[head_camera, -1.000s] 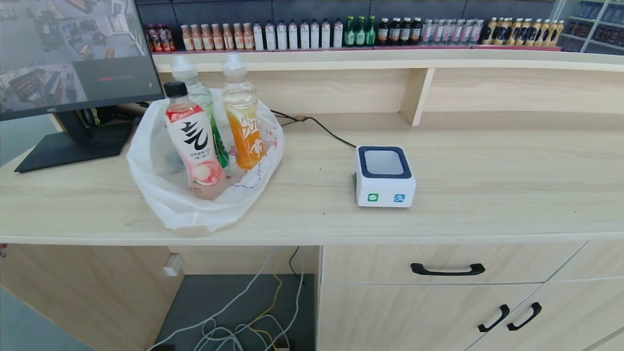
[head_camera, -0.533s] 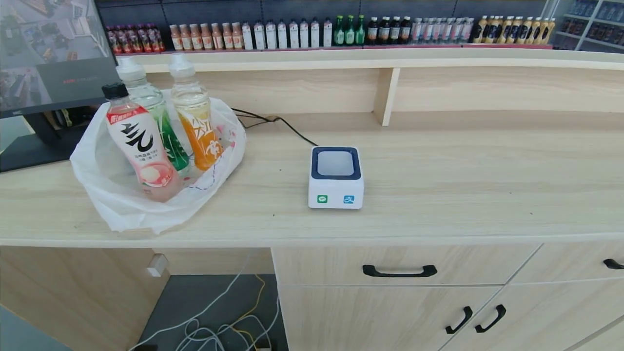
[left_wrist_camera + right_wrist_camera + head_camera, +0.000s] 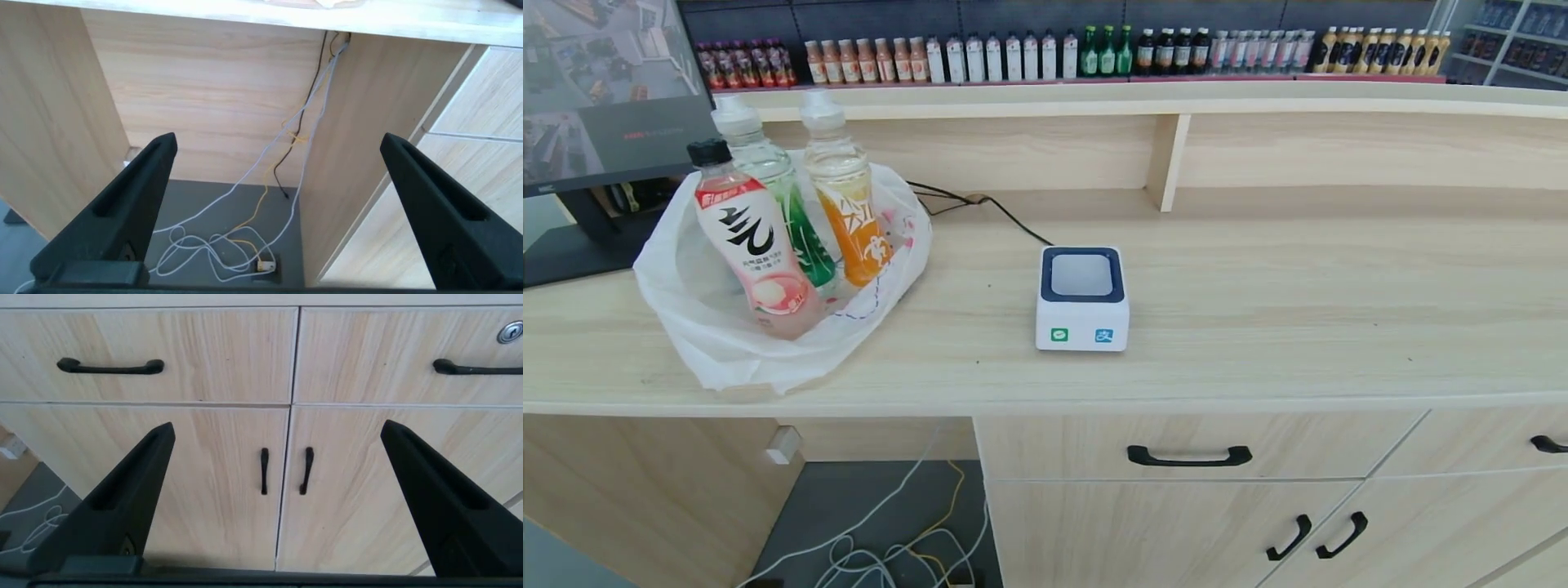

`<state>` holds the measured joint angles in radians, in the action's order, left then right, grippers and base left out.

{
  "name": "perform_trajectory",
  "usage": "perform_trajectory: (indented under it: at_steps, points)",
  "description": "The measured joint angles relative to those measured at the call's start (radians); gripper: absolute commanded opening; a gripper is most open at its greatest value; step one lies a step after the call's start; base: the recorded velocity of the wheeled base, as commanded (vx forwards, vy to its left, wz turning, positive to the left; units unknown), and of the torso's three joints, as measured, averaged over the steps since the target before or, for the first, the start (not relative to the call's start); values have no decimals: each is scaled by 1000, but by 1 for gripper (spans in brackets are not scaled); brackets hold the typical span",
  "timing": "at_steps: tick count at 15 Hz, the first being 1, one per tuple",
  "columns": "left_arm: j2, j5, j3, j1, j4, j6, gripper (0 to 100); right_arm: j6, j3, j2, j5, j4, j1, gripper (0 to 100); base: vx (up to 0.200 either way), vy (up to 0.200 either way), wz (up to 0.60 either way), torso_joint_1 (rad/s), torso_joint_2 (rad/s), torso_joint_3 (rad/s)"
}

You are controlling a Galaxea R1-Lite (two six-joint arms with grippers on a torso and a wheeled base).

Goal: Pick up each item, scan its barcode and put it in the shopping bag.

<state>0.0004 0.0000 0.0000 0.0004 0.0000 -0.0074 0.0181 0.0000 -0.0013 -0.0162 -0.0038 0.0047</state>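
Note:
A white plastic shopping bag (image 3: 711, 343) lies open on the wooden counter (image 3: 1258, 310) at the left. Three bottles stand in it: a pink one with a black cap (image 3: 756, 245), a green one (image 3: 776, 192) behind it and an orange one (image 3: 849, 204). To the right of the bag sits the white barcode scanner (image 3: 1083, 298) with a dark-framed window on top. My left gripper (image 3: 278, 216) hangs open below the counter, facing the leg space with cables. Lower down, in front of the cabinet doors, my right gripper (image 3: 278, 510) is also open and holds nothing.
A monitor (image 3: 600, 90) on a black stand fills the counter's far left. A black cable (image 3: 988, 208) runs from the scanner to the back. A raised shelf (image 3: 1094, 102) borders the counter's rear, with rows of bottles (image 3: 1094, 53) beyond. Drawers and doors with black handles (image 3: 1188, 456) are below.
The head camera has swung to the right, so bag and scanner sit further left in the picture. The things themselves have not moved.

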Motion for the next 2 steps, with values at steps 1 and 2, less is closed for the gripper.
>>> perform_trajectory:
  at_steps: [1, 2]
  points:
    - [0, 0, 0, 0, 0, 0, 100, 0, 0, 0, 0, 0, 0, 100, 0, 0, 0, 0, 0, 0]
    - [0, 0, 0, -1, 0, 0, 100, 0, 0, 0, 0, 0, -1, 100, 0, 0, 0, 0, 0, 0]
